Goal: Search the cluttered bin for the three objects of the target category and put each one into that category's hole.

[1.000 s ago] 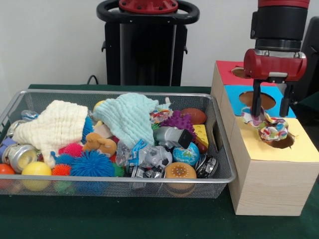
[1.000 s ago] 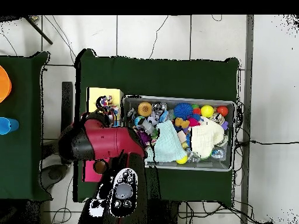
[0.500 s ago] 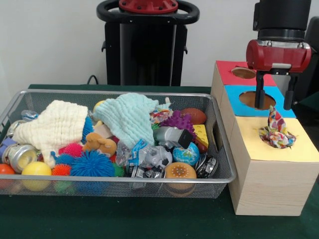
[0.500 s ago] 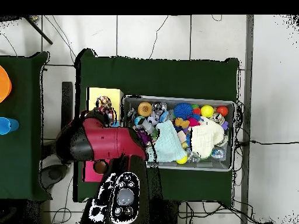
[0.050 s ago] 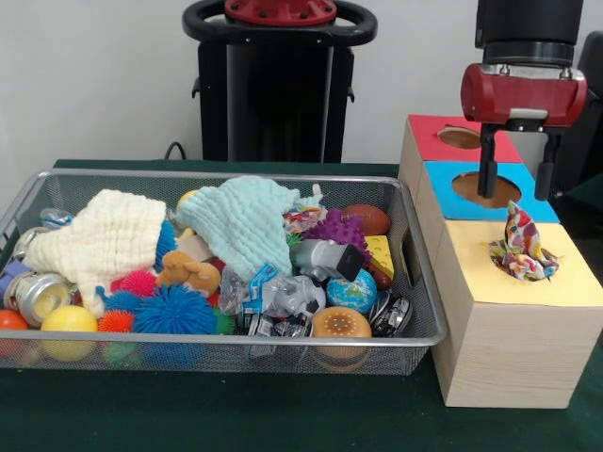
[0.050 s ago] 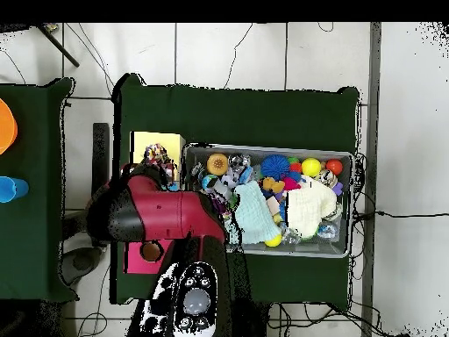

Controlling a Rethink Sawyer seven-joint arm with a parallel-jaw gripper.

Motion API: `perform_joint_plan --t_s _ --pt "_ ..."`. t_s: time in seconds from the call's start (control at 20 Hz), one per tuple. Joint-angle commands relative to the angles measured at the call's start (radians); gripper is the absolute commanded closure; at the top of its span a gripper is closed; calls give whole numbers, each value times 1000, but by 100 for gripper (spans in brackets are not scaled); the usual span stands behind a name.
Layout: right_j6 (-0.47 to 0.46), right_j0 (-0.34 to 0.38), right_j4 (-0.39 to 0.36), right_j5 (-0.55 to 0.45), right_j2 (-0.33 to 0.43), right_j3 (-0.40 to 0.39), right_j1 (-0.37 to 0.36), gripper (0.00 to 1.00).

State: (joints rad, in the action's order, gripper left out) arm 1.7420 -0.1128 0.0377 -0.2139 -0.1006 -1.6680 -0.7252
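Front view, left to right: you've got the wire mesh bin (image 5: 38, 179) on the green table (image 5: 236, 414), packed w/ clutter. At its left end sits a cream knit cloth (image 5: 99, 235), w/ a silver can (image 5: 33, 294) and a yellow ball (image 5: 68, 320) below it, then a blue spiky ball (image 5: 174, 311) and a small tan plush toy (image 5: 188, 273). Mid-bin, a mint knit cloth (image 5: 247, 221) is draped over the pile. Right of that you see a purple spiky toy (image 5: 336, 229), a small brown football (image 5: 367, 218), a globe ball (image 5: 352, 292) and an orange dotted ball (image 5: 341, 325) against the front wall.

Just beside the bin's right end stands the wooden box (image 5: 499, 339), its top in red, blue and yellow sections, each w/ a hole. The multicoloured patterned cloth (image 5: 520, 250) is bunched in the yellow section's hole (image 5: 497, 256), one corner sticking upright, rest sunk partly inside.

Your end effector (image 5: 517, 179) hangs above the blue section, just behind the cloth, fingers (image 5: 487, 174) spread apart, nothing between them, not touching the cloth

In the overhead view the red arm (image 6: 158, 215) covers most of the box
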Motion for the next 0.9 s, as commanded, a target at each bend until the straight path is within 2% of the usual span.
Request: perform_joint_plan --t_s 0.05,0.9 --pt "140 37 35 -127 97 -93 -3 0" --pt "178 -1 27 -88 37 -79 30 0"
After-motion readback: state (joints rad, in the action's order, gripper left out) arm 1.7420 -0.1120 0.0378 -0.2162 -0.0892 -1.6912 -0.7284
